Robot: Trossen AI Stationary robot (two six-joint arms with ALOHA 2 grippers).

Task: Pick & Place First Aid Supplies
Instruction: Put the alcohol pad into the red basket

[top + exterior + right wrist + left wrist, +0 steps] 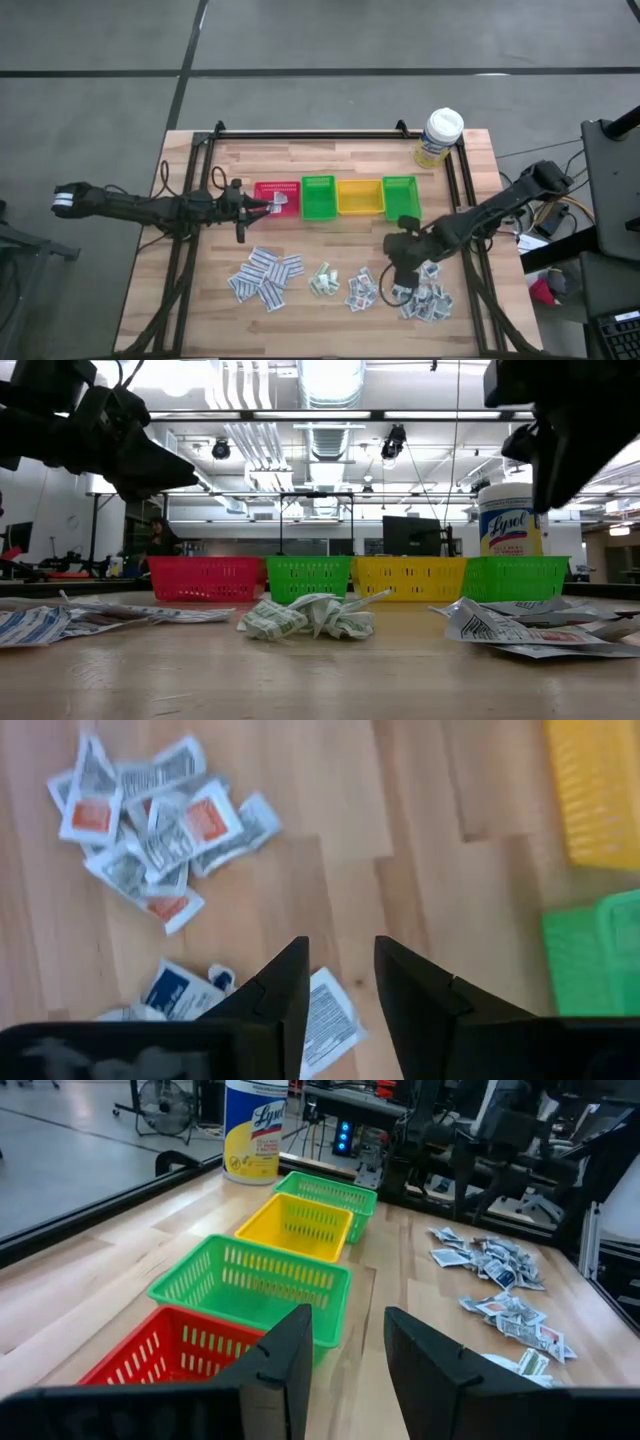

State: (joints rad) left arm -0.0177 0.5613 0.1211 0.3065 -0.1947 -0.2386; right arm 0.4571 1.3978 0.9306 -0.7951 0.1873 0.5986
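Note:
The first aid supplies are small white packets lying flat on the wooden table in several loose piles: a grey-printed pile, a crumpled green-printed bunch, a middle pile and a right pile. My right gripper hangs open above the table, pointing steeply down between the two right-hand piles, with bare wood showing between its fingers. My left gripper stands open and nearly level at the near left corner of the red bin, holding nothing.
A row of bins stands across the table's middle: red, green, yellow, green. A white-capped, yellow-labelled bottle stands at the far right corner. A black frame rims the table.

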